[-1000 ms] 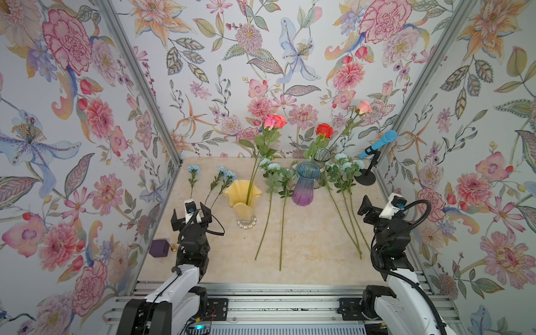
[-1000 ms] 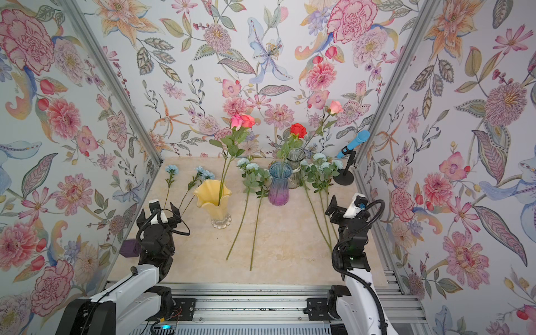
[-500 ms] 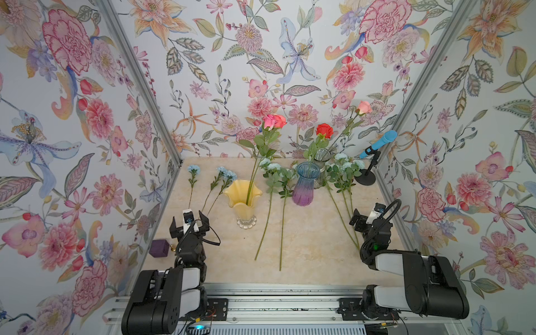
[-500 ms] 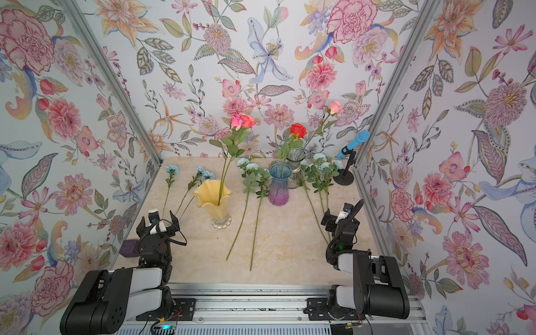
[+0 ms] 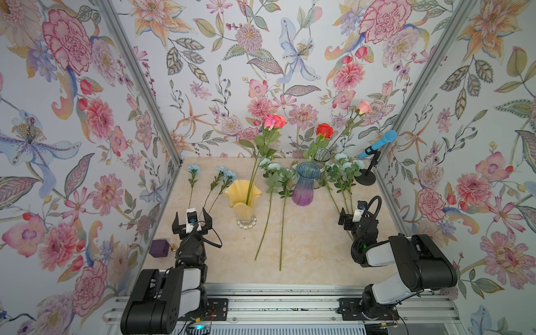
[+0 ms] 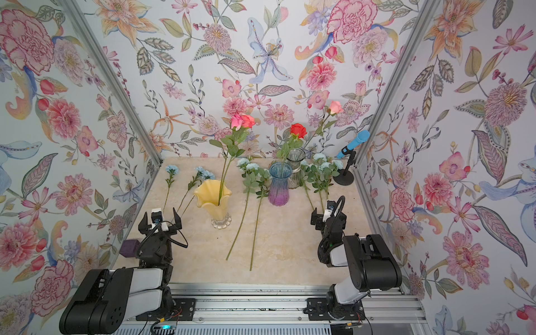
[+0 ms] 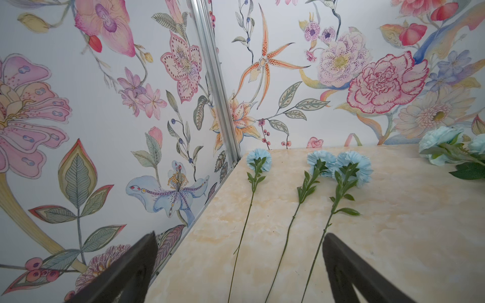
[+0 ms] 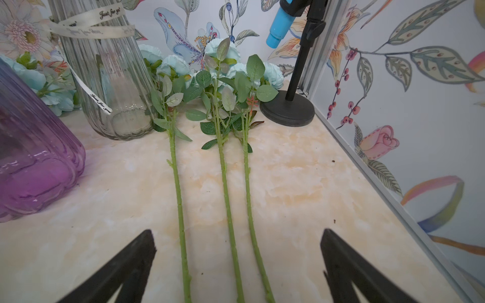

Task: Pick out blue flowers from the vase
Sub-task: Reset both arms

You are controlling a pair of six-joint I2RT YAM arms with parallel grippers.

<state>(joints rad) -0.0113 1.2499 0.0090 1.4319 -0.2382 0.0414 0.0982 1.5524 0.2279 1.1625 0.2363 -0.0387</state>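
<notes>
The left gripper and right gripper gape wide, holding nothing. The blue flowers lie flat on the table: three before each gripper, two between the yellow vase and the purple vase.

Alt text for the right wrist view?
Three pale blue roses lie on the marble tabletop, stems running between the jaws of the open right gripper. Nearby stand a purple vase, a clear ribbed vase with a ribbon, and a blue microphone on its stand.
</notes>
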